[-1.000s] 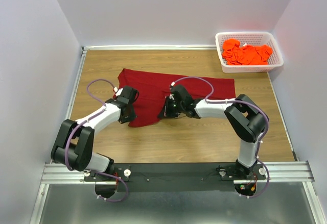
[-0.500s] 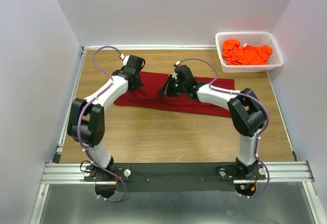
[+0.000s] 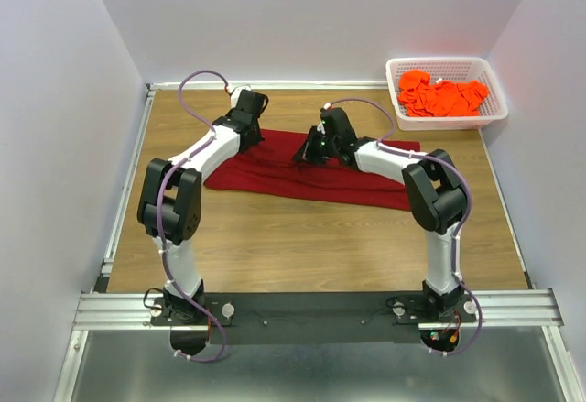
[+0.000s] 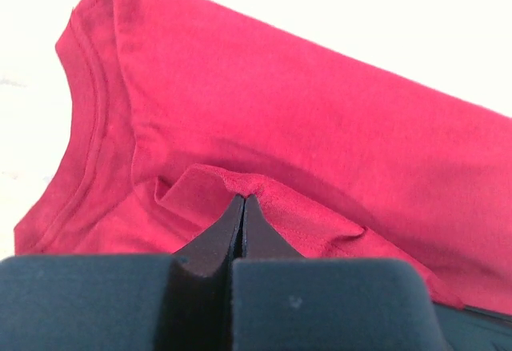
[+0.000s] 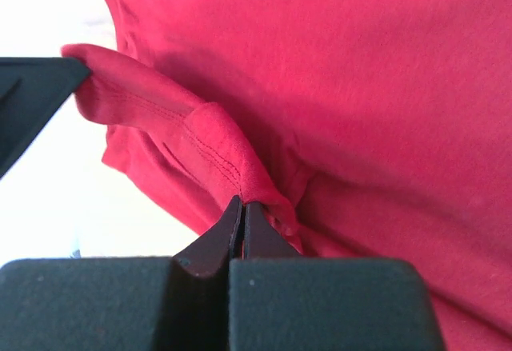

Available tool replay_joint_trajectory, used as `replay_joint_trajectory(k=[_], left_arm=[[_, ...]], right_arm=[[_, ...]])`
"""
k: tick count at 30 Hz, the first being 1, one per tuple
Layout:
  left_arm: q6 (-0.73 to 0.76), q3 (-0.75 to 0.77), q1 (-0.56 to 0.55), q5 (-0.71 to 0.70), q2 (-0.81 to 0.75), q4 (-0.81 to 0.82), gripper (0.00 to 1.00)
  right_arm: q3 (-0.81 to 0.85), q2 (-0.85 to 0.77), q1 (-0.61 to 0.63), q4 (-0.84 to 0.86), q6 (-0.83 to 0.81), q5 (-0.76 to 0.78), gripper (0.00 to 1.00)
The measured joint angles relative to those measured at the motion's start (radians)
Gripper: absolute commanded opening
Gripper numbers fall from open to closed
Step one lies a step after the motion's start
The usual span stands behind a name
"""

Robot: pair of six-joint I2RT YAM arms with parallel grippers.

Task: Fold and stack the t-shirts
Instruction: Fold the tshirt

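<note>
Pinching maroon t-shirt, spread mid-table toward far side, with left gripper and right gripper, jaws closed tight on cloth folds. Could lose the thin pinch, or skew the fold by pulling unevenly.

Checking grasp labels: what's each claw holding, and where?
Maroon t-shirt, both. Left claw: fold near the collar. Right claw: stitched hem.

One maroon t-shirt; one heap of orange t-shirts, too bunched for a separate count; one white mesh basket; one wooden tabletop; two robot arms, a left arm and a right arm.
</note>
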Motion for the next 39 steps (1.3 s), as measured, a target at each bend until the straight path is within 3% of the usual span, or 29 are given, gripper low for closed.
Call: replay_joint_trajectory(k=[12, 39], left_arm=[[-0.005, 0.013, 0.011, -0.011, 0.082, 0.047, 0.00], [-0.053, 0.024, 0.050, -0.039, 0.103, 0.132, 0.00]], right_arm=[[0.042, 0.061, -0.048, -0.003, -0.013, -0.014, 0.04], [0.178, 0.163, -0.068, -0.007, -0.124, -0.014, 0.10]])
